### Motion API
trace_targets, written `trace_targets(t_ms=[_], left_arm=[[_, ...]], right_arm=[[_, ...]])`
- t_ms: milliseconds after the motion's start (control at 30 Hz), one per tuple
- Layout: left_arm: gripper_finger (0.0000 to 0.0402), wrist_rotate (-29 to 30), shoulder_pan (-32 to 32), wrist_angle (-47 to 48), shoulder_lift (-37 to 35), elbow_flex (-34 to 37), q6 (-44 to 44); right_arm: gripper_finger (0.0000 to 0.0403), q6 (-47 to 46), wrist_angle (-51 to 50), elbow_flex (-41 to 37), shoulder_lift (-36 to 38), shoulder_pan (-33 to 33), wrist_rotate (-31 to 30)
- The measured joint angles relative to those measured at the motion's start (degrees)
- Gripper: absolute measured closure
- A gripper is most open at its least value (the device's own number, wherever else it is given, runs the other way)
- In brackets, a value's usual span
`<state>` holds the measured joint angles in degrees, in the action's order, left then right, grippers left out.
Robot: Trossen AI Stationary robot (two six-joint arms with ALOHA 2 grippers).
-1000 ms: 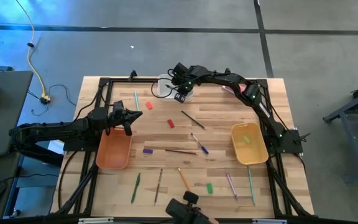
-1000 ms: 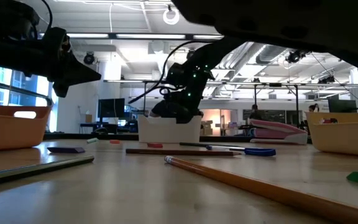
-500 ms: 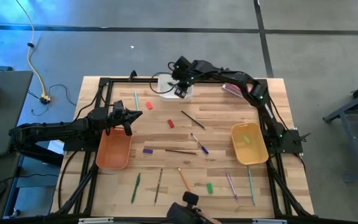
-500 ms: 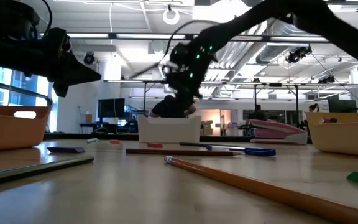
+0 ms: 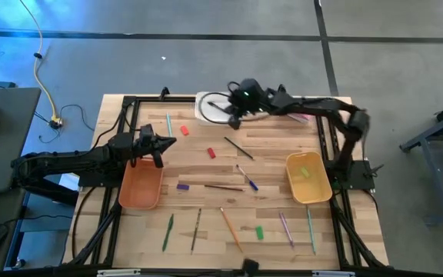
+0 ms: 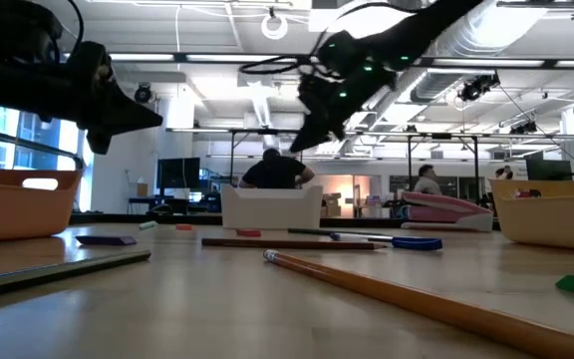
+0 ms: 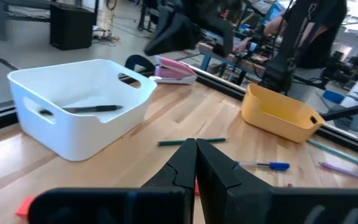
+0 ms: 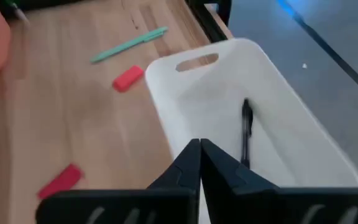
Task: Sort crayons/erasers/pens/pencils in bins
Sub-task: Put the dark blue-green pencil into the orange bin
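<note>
My right pincer [image 8: 199, 148], fingers pressed together and carrying nothing, is hovering above the white bin [image 8: 278, 93]; a black pen [image 8: 246, 132] is lying inside it. My left pincer [image 7: 196, 163], also pinched together, is waiting over the orange-brown bin [image 5: 140, 187].

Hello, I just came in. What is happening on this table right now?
A two-arm robot is sorting stationery into bins. The right gripper is shut and empty, above the white bin, which holds one black pen. The left gripper is shut and waits above the orange bin. The yellow bin has something green inside. Many pencils, pens and crayons are not sorted yet and lie on the table.
</note>
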<state>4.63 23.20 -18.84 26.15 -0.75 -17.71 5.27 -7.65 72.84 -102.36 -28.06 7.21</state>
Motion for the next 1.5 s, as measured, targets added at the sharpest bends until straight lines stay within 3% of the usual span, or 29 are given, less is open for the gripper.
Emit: trace_targets(t_ms=[100, 267, 500, 733, 1033, 1167, 1333, 1500], left_arm=[[0.0401, -0.14, 0.0, -0.76, 0.0, 0.0, -1.25], [0.0402, -0.44, 0.0, -0.82, 0.03, 0.0, -3.06], [0.0401, -2.59, -0.01, -0.75, 0.23, 0.0, -2.65], [0.0401, -2.94, -0.01, -0.67, 0.76, 0.0, -1.6], [0.0401, -3.14, 0.0, -0.69, 0.85, 0.0, -1.62], [0.0401, -3.09, 0.0, -0.71, 0.85, 0.0, -1.61], [0.0401, -4.34, -0.03, -0.68, 2.06, -0.28, -0.26], [0.0401, -4.15, -1.41, -0.77, 5.27, -1.6, 0.54]], right_arm=[[0.0402, -3.96, 4.02, -9.69, 6.42, 2.23, -2.45], [0.0402, -10.12, 1.85, -20.17, 15.33, 8.12, -9.84], [0.0402, -19.27, -0.05, -27.16, 17.65, 15.6, -13.59], [0.0392, -25.02, -1.45, -29.51, 17.15, 18.39, -17.03], [0.0287, -30.27, -8.32, -29.54, 17.15, 20.64, -17.03], [0.026, -31.92, -10.5, -28.93, 17.15, 20.76, -16.78], [0.0264, -25.97, -13.87, -25.95, 17.2, 19.63, -11.35], [0.031, -21.92, -10.22, -25.83, 17.23, 18.39, -6.19]])
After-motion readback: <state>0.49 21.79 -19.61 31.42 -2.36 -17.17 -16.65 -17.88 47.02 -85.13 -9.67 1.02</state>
